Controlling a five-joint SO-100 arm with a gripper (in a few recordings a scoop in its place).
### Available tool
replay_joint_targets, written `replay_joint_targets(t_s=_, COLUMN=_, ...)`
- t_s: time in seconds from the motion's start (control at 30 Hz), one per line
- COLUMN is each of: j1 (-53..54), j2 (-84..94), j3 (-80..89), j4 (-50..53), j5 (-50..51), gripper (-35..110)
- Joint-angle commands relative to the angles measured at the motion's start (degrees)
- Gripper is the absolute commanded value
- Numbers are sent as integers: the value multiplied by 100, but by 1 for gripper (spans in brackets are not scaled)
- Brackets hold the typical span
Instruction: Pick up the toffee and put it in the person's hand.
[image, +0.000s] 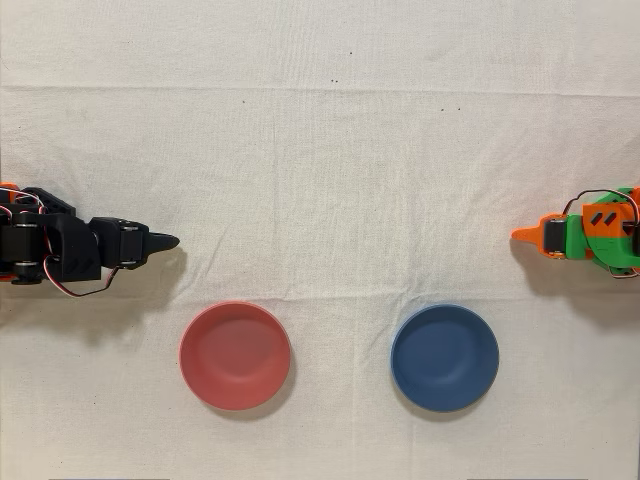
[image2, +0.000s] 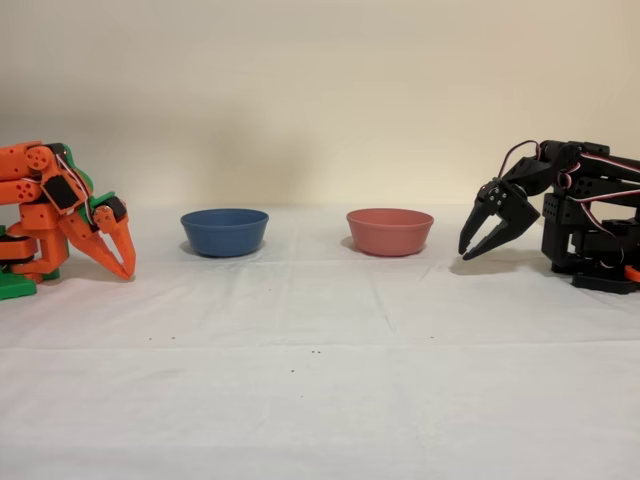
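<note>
In the overhead view, at the left edge, the black arm's hand rested low over the cloth-covered surface. Its two fingers were drawn narrow, with the tips almost meeting, and it held nothing. To its right and nearer the bottom sat the red bowl, then the blue bowl; both looked bare inside. At the far right stood the idle orange arm. Where the toffee lay I could not tell, nor where the person's hand would come in. The chief risk, as I judged it, was starting a reach with no target fixed. A narrow hand sent out blind could strike the rim of the red bowl, which stood closest, and shove it across the cloth. The cloth was creased, so a low sweep might also snag it. Such a small, crinkly-wrapped sweet would probably slip from fingers that closed off-centre.
</note>
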Motion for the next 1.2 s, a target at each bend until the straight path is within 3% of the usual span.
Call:
replay_joint_targets(t_s=0.0, j1=-18, j2=404, j3=176, j4=44, j5=53, gripper=0)
replay_joint_targets(t_s=0.4, j1=-70, j2=404, j3=677, j4=-483, j5=-141, gripper=0)
replay_joint_targets(t_s=1.17, j1=-88, j2=404, j3=677, j4=-404, j5=88, gripper=3)
